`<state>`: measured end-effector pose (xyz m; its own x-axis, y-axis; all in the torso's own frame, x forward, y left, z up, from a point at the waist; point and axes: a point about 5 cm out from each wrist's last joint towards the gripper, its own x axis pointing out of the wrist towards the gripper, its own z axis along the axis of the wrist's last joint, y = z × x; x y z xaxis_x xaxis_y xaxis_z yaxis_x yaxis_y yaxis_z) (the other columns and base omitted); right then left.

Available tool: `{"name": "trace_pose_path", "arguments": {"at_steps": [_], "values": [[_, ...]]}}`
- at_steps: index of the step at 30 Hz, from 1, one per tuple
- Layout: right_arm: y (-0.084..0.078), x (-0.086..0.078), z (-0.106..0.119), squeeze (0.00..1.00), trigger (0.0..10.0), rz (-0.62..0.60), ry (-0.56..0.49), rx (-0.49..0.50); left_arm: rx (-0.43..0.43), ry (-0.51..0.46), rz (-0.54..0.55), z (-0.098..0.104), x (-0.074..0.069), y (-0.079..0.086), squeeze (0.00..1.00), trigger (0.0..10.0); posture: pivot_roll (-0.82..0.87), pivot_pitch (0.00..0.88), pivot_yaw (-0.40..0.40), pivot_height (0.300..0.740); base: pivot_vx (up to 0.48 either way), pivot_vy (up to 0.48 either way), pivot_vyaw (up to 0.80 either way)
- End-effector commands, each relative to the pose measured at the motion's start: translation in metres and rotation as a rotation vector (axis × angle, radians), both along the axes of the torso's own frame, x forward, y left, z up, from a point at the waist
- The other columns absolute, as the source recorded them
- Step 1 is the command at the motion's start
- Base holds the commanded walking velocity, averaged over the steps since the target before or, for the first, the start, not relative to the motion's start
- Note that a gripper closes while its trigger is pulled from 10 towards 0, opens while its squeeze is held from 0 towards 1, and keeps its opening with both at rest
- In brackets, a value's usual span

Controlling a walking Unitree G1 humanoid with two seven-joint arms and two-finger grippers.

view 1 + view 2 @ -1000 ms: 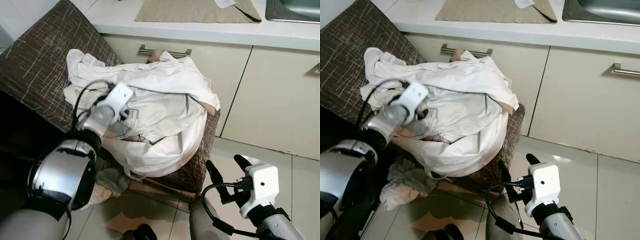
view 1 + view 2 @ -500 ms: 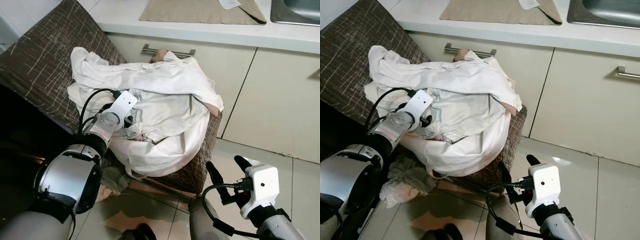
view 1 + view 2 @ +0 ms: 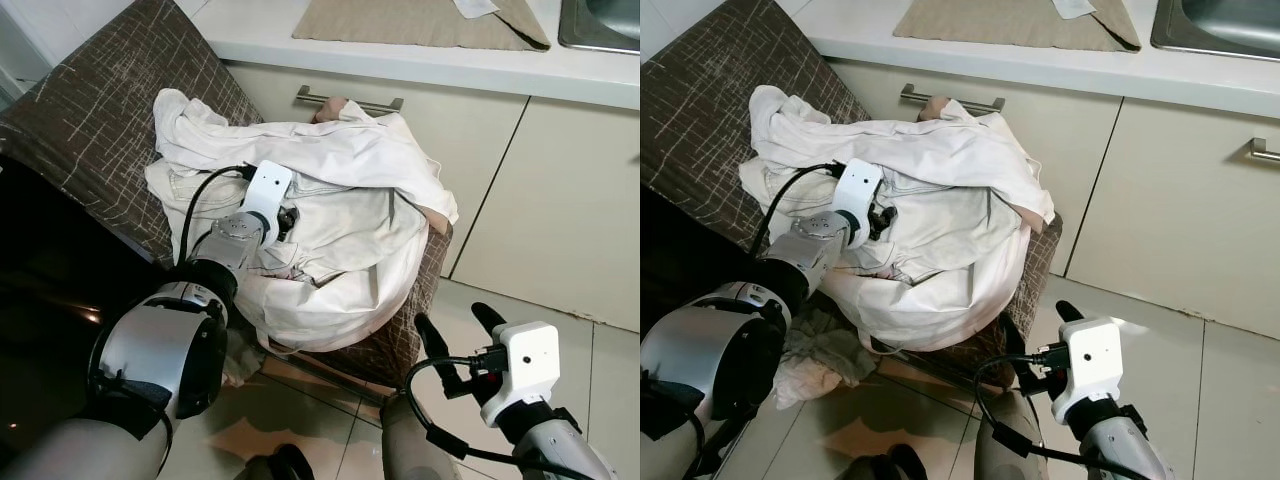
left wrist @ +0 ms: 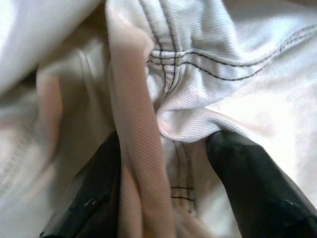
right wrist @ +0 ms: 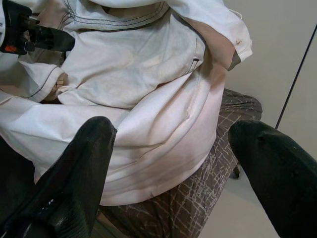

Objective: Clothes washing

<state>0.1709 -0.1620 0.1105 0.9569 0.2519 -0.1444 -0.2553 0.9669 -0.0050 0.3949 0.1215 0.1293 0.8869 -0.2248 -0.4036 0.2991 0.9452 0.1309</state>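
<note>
The left gripper (image 4: 166, 148) is buried in the white clothes pile (image 3: 340, 210), with a fold of cloth between its fingers. The sink (image 3: 1220, 22) gets chopped by the frame edge, and the brown chair (image 3: 90, 120) mostly hides under laundry.

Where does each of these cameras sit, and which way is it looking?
Left and right eye views: on the head, looking down at white clothes piled on a brown chair; both arms show.
Left wrist view: on the left arm, looking along the left gripper into seamed cloth.
Right wrist view: low on the right arm, looking past the open right gripper at the pile.
Shared: the pile; the right wrist view also catches the left gripper.
</note>
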Motion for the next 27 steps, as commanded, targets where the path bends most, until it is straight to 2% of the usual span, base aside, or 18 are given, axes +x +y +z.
{"name": "trace_pose_path", "arguments": {"at_steps": [1,6,10,16,19,22,24,26,27], "values": [[0.000,-0.002,-0.004,0.00,10.0,-0.009,0.022,0.007,-0.043,0.030,0.029,-0.005,-0.002,0.001,0.00,0.0,-0.57,0.166,0.179,0.719,0.000,0.000,0.00],[0.001,0.001,-0.004,0.00,10.0,-0.006,0.020,0.004,-0.037,0.017,0.021,-0.006,-0.003,-0.007,0.00,0.0,-0.57,0.166,0.179,0.719,0.000,0.000,0.00],[0.001,0.002,-0.005,0.00,10.0,-0.009,0.019,0.003,0.002,-0.018,-0.016,-0.002,-0.002,-0.012,0.00,0.0,-0.57,0.163,0.184,0.719,0.000,0.000,0.00],[0.001,0.008,-0.005,0.00,10.0,-0.013,0.009,0.005,-0.026,-0.042,-0.029,0.002,0.000,-0.016,0.00,0.0,-0.56,0.151,0.191,0.719,0.000,0.000,0.00],[0.002,0.010,-0.005,0.00,10.0,-0.014,0.002,0.005,-0.169,-0.006,0.039,-0.005,-0.003,-0.009,0.00,0.0,-0.56,0.147,0.199,0.719,0.000,0.000,0.00],[0.002,0.011,-0.006,0.00,10.0,-0.025,-0.001,0.007,-0.176,0.032,0.042,-0.024,-0.012,-0.004,0.00,0.0,-0.56,0.148,0.196,0.719,0.000,0.000,0.00],[0.002,0.012,-0.006,0.00,10.0,-0.028,-0.002,0.007,-0.201,0.045,0.064,-0.029,-0.015,-0.001,0.00,0.0,-0.55,0.147,0.194,0.719,0.000,0.000,0.00],[0.002,0.012,-0.006,0.00,10.0,-0.026,-0.003,0.007,-0.224,0.038,0.067,-0.028,-0.014,0.000,0.00,0.0,-0.55,0.145,0.193,0.719,0.000,0.000,0.00],[0.002,0.014,-0.006,0.00,10.0,-0.018,-0.003,0.009,-0.280,0.009,0.074,-0.019,-0.010,0.001,0.00,0.0,-0.53,0.130,0.187,0.719,0.000,0.000,0.00]]}}
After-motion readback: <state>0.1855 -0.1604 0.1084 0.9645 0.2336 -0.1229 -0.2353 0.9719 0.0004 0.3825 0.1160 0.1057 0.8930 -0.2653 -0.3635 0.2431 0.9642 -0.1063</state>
